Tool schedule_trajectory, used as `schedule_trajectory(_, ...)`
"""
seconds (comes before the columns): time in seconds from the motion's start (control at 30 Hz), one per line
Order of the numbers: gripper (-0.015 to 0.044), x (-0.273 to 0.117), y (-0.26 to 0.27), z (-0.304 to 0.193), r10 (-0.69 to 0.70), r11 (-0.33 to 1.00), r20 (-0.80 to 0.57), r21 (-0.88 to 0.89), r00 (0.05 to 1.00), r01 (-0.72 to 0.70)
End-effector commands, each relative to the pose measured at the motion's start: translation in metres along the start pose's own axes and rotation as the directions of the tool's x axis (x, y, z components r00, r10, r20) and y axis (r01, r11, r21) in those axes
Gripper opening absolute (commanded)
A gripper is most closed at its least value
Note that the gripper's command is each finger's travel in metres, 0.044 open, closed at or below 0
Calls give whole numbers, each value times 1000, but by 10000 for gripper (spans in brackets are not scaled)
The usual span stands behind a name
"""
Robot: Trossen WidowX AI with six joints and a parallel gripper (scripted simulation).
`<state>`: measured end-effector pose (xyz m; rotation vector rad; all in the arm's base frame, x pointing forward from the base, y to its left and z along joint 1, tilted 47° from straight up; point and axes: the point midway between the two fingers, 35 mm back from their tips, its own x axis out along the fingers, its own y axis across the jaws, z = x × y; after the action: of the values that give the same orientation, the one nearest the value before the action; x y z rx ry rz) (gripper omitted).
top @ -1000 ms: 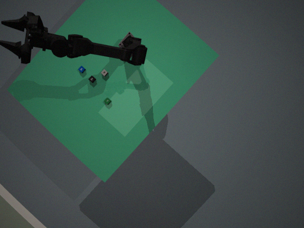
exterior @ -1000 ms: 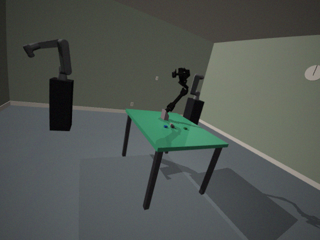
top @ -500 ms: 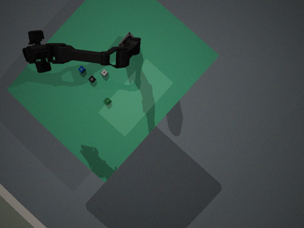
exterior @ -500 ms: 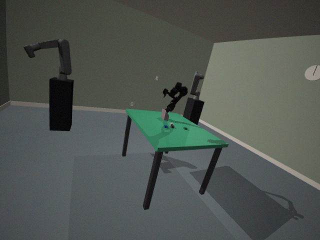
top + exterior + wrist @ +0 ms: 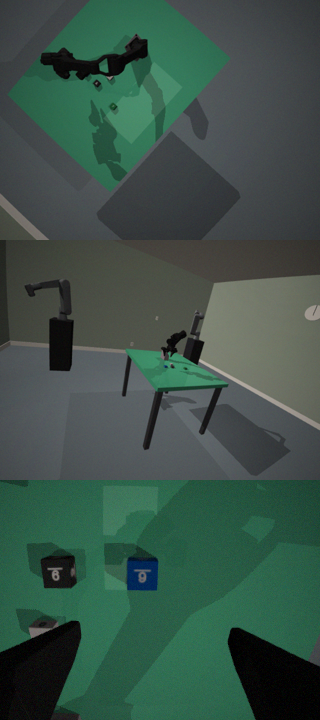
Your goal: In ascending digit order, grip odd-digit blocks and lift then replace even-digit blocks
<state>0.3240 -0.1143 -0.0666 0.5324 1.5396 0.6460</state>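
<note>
My gripper [image 5: 156,633] [image 5: 168,355] is open and empty above the table. In the wrist view, a blue block [image 5: 142,574] [image 5: 165,366] lies beyond the fingertips, between their lines; the arm hides it in the top view. Its mark looks like a 9 with a bar above, so a 6 if that bar is an underline. A black block [image 5: 57,572] [image 5: 97,83] [image 5: 172,367] looks like a 6 with a bar above, by the same reading a 9. A white block [image 5: 41,629] [image 5: 110,77] [image 5: 171,364] is partly behind the left finger. A green block [image 5: 113,106] [image 5: 185,368] stands apart. Their digits are unclear.
The green table [image 5: 160,23] [image 5: 144,356] bears the blocks and the arm's upright grey mounting block [image 5: 164,354]. Arm shadows cross the table. Two other grey arms [image 5: 65,296] [image 5: 195,323] stand on black pedestals away from the table.
</note>
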Motion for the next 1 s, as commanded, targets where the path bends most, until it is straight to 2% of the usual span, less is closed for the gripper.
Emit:
schedule_trajectory(0.0, 400, 4, 6, -3, 46, 999, -14, -23, 999, -46)
schedule_trajectory(0.67, 400, 3, 7, -4, 46, 999, -14, -23, 999, -46)
schedule_trajectory(0.97, 400, -6, 91, -54, 51, 998, -18, -19, 999, -52)
